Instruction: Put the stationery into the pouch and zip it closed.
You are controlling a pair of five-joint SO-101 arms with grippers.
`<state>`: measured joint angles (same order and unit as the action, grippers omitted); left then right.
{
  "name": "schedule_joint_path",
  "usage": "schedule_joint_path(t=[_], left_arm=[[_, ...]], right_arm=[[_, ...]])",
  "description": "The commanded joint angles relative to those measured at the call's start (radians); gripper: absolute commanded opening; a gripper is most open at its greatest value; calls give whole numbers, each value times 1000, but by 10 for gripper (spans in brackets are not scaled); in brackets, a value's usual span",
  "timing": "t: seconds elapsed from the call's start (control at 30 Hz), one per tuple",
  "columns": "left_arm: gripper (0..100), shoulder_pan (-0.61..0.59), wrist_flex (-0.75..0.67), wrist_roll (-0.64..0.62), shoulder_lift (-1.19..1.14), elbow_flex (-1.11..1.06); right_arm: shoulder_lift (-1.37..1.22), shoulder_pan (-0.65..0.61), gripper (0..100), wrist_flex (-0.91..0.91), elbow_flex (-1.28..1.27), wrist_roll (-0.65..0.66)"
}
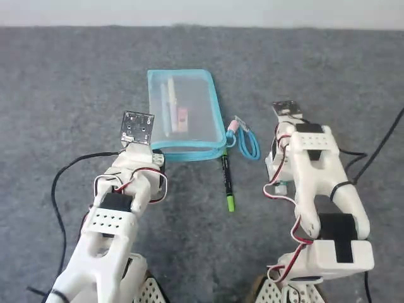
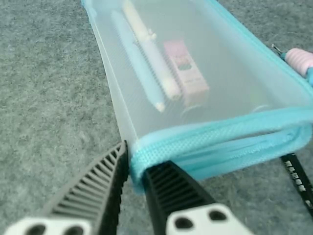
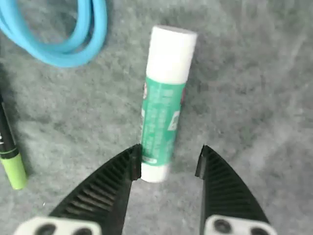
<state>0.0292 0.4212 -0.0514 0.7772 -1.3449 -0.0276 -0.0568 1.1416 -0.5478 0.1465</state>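
Right wrist view sets the step: right gripper spread, jaws either side of the near end of the glue stick, which lies flat on the mat, nearer one jaw; better to centre over it, drop, then close across the barrel (a round tube nipped at its end will likely roll). Left wrist view shows what that one cannot: left gripper pinching the pouch at its corner hem, pens inside. High view adds the pen lying just beside the pouch, not yet in.
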Motion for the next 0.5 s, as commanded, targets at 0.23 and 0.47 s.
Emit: schedule_joint_path(t=[0.23,0.47], left_arm=[[11,0,-18,-11,6,22],[11,-3,-18,-11,6,22]], right_arm=[[19,-1,83,-56,-38,-14],[76,7,13,-1,-26,-8]])
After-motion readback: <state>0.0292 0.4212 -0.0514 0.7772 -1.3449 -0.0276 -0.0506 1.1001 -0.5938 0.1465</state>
